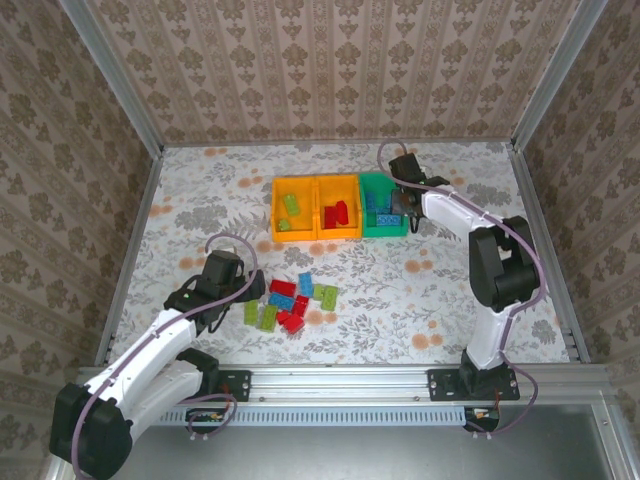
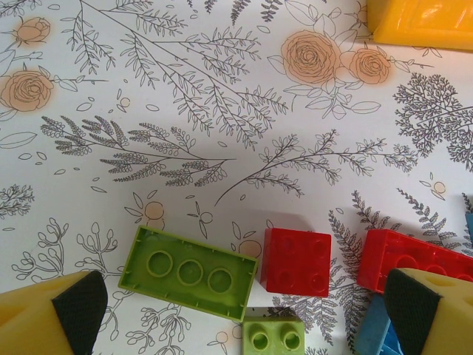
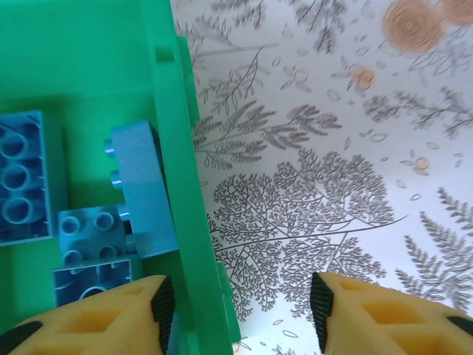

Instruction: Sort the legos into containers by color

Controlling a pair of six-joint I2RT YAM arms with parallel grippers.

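R jaws: partly spread, pinching nothing, astride the right wall of the teal bin (image 3: 177,148). 1 pad (image 3: 161,303) is inside over the blue legos (image 3: 92,229), the other outside over bare bench (image 1: 200,200). Risk here: if they shut or swing sideways w/o lifting 1st, they'd prob. snag that wall. The teal bin is joined in a row w/ the middle orange bin (image 1: 340,180) (reds in it) & the left orange bin (image 1: 296,181) (greens), so all 3 could drag or tip & spill what's sorted. 1 blue brick (image 3: 140,192) stands on edge against the wall inside; a knock might flip it out.

L jaws: spread wide, empty, low over the loose pile (image 1: 290,302) toward the front of the bench. Under them lie a long green brick (image 2: 188,272), a red square brick (image 2: 297,260) just beside it & a small green brick (image 2: 272,336) nearer the camera. It's crowded, so closing here could take 2 colours at once, and a red would land w/ the greens. A brick could also squirt out sideways & scatter its neighbours. The long green one lies skewed to the pads, so it might twist in the pinch.

Bench cover: flat, white, printed w/ grey ferns & orange roses. It's a busy print, though the bricks stand out fine.

Room: beige damask wallpaper (image 1: 320,70) on 3 sides, aluminium posts (image 1: 112,70) at the corners, a metal rail (image 1: 340,380) along the near edge carrying both arm bases.
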